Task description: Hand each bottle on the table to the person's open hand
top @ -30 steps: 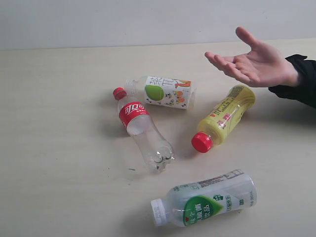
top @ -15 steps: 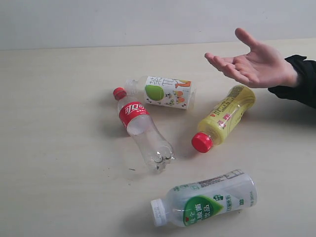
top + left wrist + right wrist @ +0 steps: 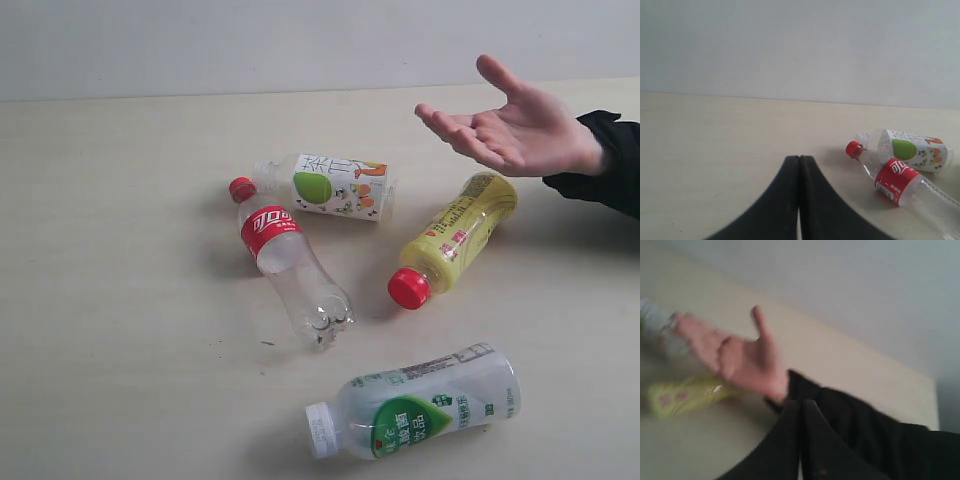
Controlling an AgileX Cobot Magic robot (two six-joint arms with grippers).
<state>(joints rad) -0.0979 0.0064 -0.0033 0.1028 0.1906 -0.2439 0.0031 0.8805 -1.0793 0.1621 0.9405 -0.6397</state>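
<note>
Left tool (image 3: 799, 159), jaws together, faces beige table (image 3: 715, 135) and pale wall (image 3: 790, 45).

Not much beyond the action here, just the wall (image 3: 300, 40) at the back. It is plain, pale grey-white, and runs the full width of the exterior view with nothing hung on it. Its lower edge makes one straight line, edge to edge. The left wrist view shows the same wall, flat and even, filling the upper half of that picture. In the right wrist view it is there again, blurred and a shade greyer, meeting a darker strip at one corner; what that strip is, I cannot tell. Down low, a few tiny dark flecks (image 3: 265, 343) sit on the tabletop (image 3: 120, 300), too small to tell what they are.
</note>
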